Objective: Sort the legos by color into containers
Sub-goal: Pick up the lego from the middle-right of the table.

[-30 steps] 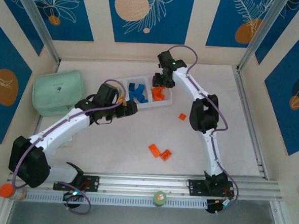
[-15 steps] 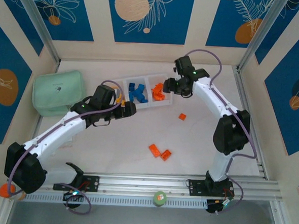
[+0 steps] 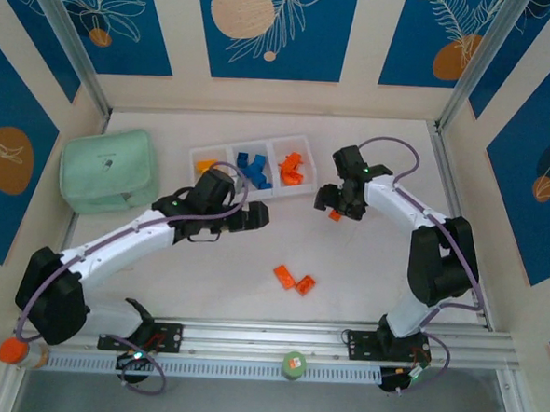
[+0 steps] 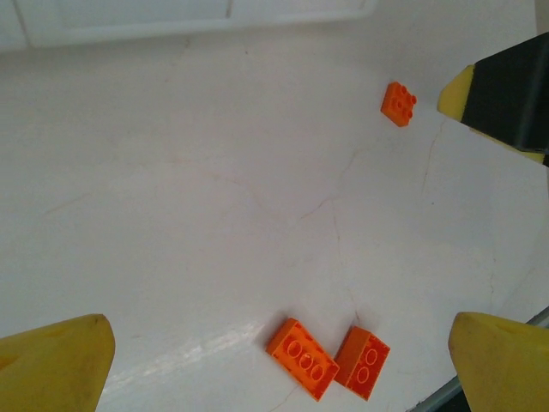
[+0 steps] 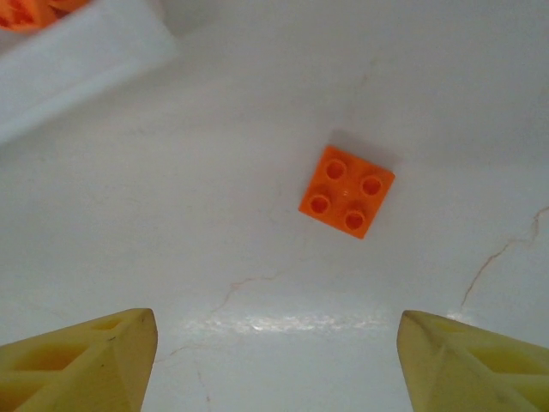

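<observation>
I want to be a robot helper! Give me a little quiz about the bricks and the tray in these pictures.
1. True or false: the right gripper is open and empty.
2. How many orange bricks lie loose on the table? A) one B) three C) six
3. Fill in: the middle box of the tray holds ___ bricks.

Key
1. True: its fingers stand apart with nothing between them.
2. B: one small one by the right gripper, two side by side nearer the arms' bases.
3. Blue: blue bricks sit in the middle box.
</observation>
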Available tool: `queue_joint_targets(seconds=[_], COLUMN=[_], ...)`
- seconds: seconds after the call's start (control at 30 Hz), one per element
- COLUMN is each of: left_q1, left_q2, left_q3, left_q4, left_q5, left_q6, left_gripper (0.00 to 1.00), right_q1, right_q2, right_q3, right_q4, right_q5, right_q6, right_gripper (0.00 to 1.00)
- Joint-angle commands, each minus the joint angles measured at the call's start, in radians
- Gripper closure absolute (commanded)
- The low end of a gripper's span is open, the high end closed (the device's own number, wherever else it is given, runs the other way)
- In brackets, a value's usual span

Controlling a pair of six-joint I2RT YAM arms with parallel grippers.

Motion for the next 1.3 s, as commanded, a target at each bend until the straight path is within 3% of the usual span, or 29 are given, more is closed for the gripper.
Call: queue_joint_targets(seconds=[0.0, 0.37, 0.8, 1.27], left_q1=[-0.027, -0.057, -0.058, -0.058], left_q2=[0.035, 0.098, 0.112, 0.103], left_q3=[0.028, 0.048, 0.06, 0.06], left_q4=[0.033, 0.071, 0.057, 0.046], left_q5=[-0.025, -0.034, -0.04, -0.036], left_q6=[-0.022, -0.047, -0.048, -0.047], left_gripper=[0.01, 0.01, 0.01, 0.01], right_q1=[-0.005, -0.028, -0.019, -0.014], right_q2=[0.017, 0.165, 0.243, 0.206], right_q3=[-0.025, 0.028, 0.066, 0.041], right_q4=[0.055, 0.077, 0.069, 0.068], right_q5=[-0.009, 0.079, 0.094, 0.081], right_q6=[0.045, 0.034, 0.017, -0.015], right_gripper=[0.25, 0.28, 0.47, 0.7])
